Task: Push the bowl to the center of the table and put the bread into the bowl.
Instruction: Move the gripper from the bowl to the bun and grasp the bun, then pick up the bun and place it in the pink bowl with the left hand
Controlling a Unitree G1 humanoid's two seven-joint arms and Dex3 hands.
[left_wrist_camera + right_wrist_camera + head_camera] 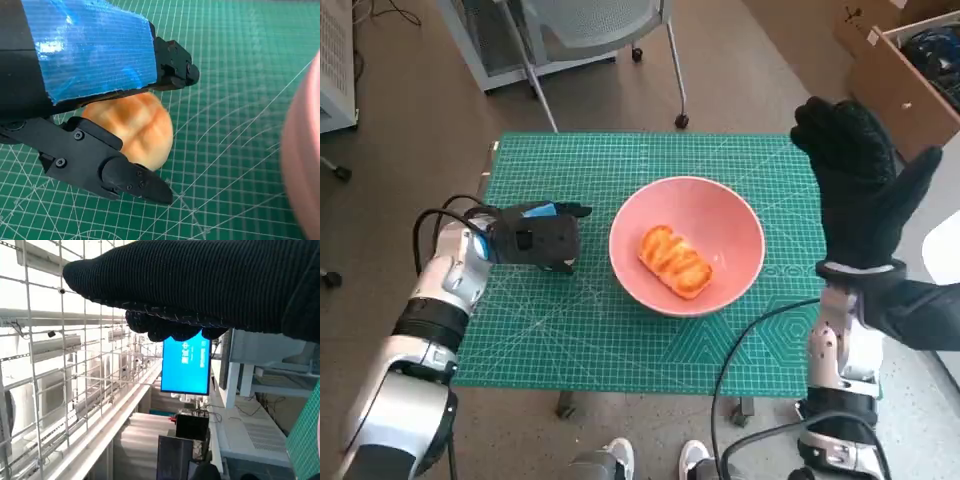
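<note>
**Reaching for a second bun while one already sits in the bowl**

Sitting near the middle of the green gridded cutting mat (570, 350) is the round pink bowl (730, 225), with a glazed golden bread roll (674, 261) lying inside it. Just beside the bowl, the blue-taped black left hand (535, 238) rests low on the mat, forearm angled in towards it. Head view hides what it's after, but the left wrist view shows its black fingers (125, 177) open around a round golden bun (135, 127). The black knitted-glove right hand (865, 185) is raised high to the right of the bowl, fingers spread, holding nothing. Right wrist view catches a blue monitor screen (186, 365).
</note>
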